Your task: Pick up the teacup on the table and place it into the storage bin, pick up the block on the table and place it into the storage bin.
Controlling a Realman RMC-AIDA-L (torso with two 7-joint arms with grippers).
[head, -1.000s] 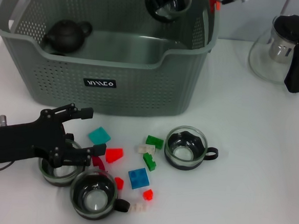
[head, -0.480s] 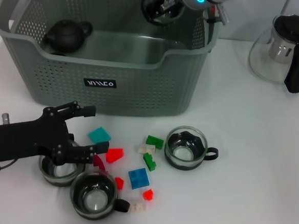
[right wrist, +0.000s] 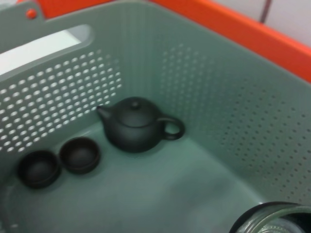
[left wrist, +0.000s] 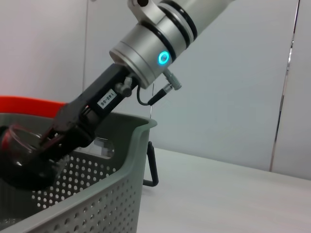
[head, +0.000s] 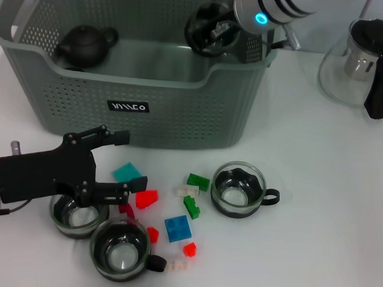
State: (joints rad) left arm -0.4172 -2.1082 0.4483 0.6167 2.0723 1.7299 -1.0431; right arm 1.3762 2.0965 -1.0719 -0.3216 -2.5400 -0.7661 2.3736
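Observation:
The grey perforated storage bin (head: 180, 116) stands at the back left. My right gripper (head: 216, 28) reaches down into its right side, shut on a glass teacup (head: 210, 20); the left wrist view shows that teacup (left wrist: 22, 162) held below the bin rim (left wrist: 133, 141). My left gripper (head: 130, 161) hovers open low over the table in front of the bin, its fingers either side of a teal block (head: 127, 173). Other blocks lie close by: red (head: 146, 198), blue (head: 177, 228), green (head: 197, 181). Three teacups rest on the table (head: 75, 215) (head: 121, 250) (head: 239, 189).
A black teapot (right wrist: 138, 128) and two small dark cups (right wrist: 80, 154) (right wrist: 39, 167) lie inside the bin. A glass teapot with a black handle (head: 365, 63) stands at the back right. Small white and red blocks (head: 189, 250) are scattered among the cups.
My right arm has come lower into the bin with the teacup. The left gripper has slid right, towards the teal block.

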